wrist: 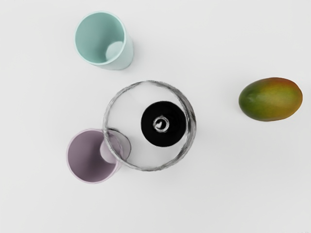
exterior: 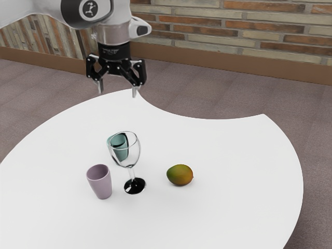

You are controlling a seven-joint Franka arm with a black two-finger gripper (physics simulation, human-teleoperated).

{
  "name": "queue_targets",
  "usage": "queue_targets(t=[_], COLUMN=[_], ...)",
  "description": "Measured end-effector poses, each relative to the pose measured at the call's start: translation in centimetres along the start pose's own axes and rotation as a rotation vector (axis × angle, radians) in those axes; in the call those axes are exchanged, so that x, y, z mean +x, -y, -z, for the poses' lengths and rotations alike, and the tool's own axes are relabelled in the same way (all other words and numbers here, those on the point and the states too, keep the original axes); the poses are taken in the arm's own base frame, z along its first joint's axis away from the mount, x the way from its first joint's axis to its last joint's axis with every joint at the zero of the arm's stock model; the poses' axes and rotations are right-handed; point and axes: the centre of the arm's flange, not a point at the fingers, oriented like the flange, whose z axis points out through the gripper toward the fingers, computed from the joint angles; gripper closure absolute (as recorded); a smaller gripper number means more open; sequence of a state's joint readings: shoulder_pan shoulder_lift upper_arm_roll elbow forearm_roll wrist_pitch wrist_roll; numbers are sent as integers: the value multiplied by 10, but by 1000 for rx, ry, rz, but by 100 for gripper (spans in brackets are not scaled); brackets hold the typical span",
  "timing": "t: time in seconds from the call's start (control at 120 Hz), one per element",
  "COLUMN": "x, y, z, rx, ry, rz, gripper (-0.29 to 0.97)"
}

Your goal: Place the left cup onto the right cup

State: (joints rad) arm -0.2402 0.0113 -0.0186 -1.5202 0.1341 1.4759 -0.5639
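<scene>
A mauve cup (exterior: 98,181) stands upright on the white table (exterior: 233,207), toward the exterior view's left. A teal cup (exterior: 120,147) stands a little farther back, seen through the bowl of a clear wine glass (exterior: 124,155). From above, the mauve cup (wrist: 91,155) touches the rim of the wine glass (wrist: 149,125) in the picture, and the teal cup (wrist: 103,40) stands apart from both. My gripper (exterior: 118,92) hangs high above the table's far edge, open, with nothing between its fingers.
The wine glass has a black foot (wrist: 163,124) and stands between the two cups and a mango (exterior: 179,175). In the wrist view the mango (wrist: 270,98) lies well off to one side of the glass. A brick wall (exterior: 249,26) runs behind the table.
</scene>
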Motion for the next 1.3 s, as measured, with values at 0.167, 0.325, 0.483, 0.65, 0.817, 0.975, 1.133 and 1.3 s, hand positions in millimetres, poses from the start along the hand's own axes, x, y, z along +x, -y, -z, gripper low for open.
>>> queue_targets(t=[0.167,0.325,0.483,0.65,0.817,0.975,1.133,1.3], x=[16,25,35,38,47,65,80,86], y=[31,79,185,203,222,230,214,199], z=[0,1,-48,-89,-113,-132,-161,-186], rx=[-6,-11,-11,-24,-35,-28,-33,-35], ry=[-10,-11,48,53,21,-13,-27,-42], rz=[-48,-97,-106,-298,-473,-648,-866,-1076], gripper=[0,0,0,0,0,0,0,0])
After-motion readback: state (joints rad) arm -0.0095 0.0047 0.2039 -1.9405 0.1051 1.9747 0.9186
